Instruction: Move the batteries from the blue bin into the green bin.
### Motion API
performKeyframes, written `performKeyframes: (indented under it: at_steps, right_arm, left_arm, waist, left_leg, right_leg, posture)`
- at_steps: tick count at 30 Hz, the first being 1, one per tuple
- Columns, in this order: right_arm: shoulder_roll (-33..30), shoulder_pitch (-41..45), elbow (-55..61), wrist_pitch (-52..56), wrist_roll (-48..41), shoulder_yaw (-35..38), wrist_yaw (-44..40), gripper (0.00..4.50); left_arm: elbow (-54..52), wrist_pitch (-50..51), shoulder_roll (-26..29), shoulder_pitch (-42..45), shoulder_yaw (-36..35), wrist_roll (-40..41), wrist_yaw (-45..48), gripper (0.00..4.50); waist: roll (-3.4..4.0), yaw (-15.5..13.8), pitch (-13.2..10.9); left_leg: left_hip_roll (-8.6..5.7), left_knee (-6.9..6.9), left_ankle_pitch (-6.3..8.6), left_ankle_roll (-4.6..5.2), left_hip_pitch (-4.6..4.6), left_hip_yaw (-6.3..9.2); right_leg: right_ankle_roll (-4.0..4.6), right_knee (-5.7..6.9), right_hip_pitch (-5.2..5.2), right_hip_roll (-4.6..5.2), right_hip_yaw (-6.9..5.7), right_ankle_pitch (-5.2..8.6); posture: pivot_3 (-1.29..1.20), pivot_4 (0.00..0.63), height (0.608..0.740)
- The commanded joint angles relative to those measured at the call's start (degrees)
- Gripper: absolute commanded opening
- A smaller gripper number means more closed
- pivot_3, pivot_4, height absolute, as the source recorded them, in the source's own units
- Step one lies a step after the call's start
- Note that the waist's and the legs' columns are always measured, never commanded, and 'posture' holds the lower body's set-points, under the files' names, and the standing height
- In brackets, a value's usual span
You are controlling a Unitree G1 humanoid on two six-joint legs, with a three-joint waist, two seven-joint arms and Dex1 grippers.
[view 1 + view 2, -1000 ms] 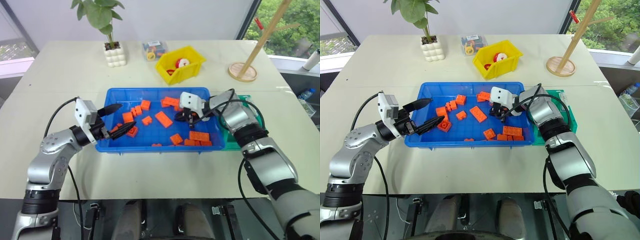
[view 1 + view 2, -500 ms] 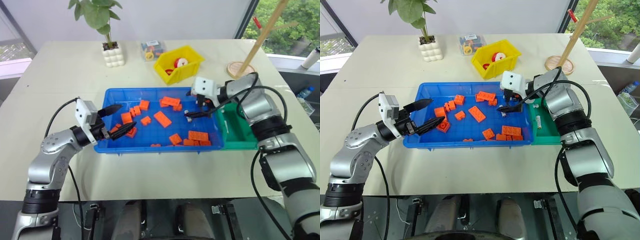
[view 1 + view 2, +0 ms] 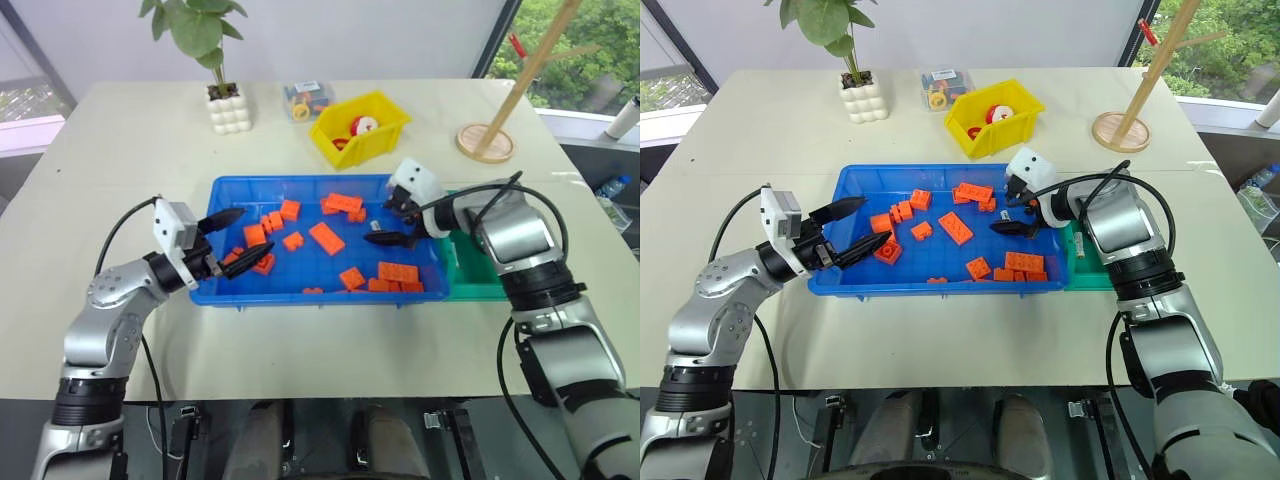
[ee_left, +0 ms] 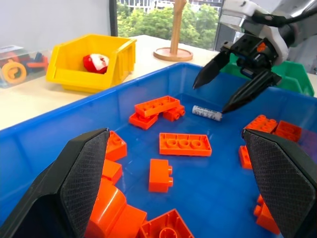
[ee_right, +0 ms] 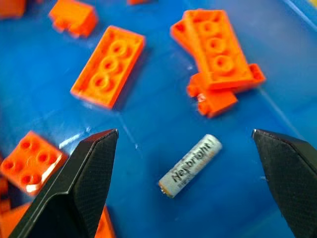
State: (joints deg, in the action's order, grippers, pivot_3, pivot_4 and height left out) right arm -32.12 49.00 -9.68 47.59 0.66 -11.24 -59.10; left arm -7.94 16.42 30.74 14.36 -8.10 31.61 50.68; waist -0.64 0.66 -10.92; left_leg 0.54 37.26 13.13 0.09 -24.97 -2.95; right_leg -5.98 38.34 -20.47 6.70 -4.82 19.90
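Right claw [image 3: 393, 224] hangs released, fingers spread wide, over the far right part of the blue bin [image 3: 230, 292], directly above one battery [image 5: 190, 165] lying loose on its floor beside orange bricks [image 5: 108, 66]. Left claw [image 3: 234, 243] is released too, over the bin's left end. The green bin [image 3: 478, 290] adjoins the blue bin's right side.

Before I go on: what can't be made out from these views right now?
- Green bin: head views, right arm covers most of its floor, so batteries inside can't be counted.
- Blue bin: only one battery is clear; others may lie under the orange bricks.
- Yellow bin: something red and white is inside, but exactly what is unclear.
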Motion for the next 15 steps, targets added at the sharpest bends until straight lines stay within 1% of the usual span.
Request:
performKeyframes:
  at_steps: [1, 8, 13, 15]
  right_arm:
    - [-0.3, -0.9, 4.5, 3.7, -1.9, 1.8, 2.5, 4.45]
    - [-0.2, -4.9, 9.8, 9.4, -4.6, 1.5, 6.1, 4.45]
    - [1.2, -7.0, 7.8, 9.5, -4.9, 0.7, 10.1, 4.45]
    - [1.7, -7.1, 6.7, 9.3, -5.3, 0.4, 10.8, 4.45]
  left_arm:
    - [-0.2, -1.8, -0.6, 1.2, -0.1, -0.6, -0.1, 4.50]
    - [2.0, -3.2, -2.3, 2.8, 0.6, -1.5, 0.1, 4.50]
    - [2.3, -3.8, -3.3, 3.3, 1.0, -2.0, 0.2, 4.50]
    - [1.2, -2.5, -2.5, 3.1, 1.2, -1.2, 1.5, 4.50]
  waist:
    - [0.00, -0.1, 0.0]
    - [0.00, 0.0, 0.0]
    - [-0.02, -0.1, 0.0]
    - [-0.02, -0.2, 0.0]
  left_leg:
    - [0.00, 0.00, 0.00, 0.00, 0.00, 0.00]
    - [-0.02, -0.01, 0.00, 0.01, 0.00, 0.00]
    - [-0.02, 0.00, 0.00, 0.01, 0.00, 0.01]
    - [-0.03, 0.00, 0.00, 0.01, 0.00, 0.01]
  right_leg:
    - [0.00, 0.00, 0.00, 0.00, 0.00, 0.00]
    - [0.00, -0.01, 0.00, 0.00, 0.00, 0.00]
    - [0.00, -0.01, 0.00, 0.00, 0.00, 0.00]
    - [0.00, -0.01, 0.02, 0.01, 0.00, 0.00]
  posture:
    - [0.00, 0.150, 0.739]
    - [0.00, 0.150, 0.739]
    - [0.00, 0.150, 0.739]
    - [0.00, 0.150, 0.739]
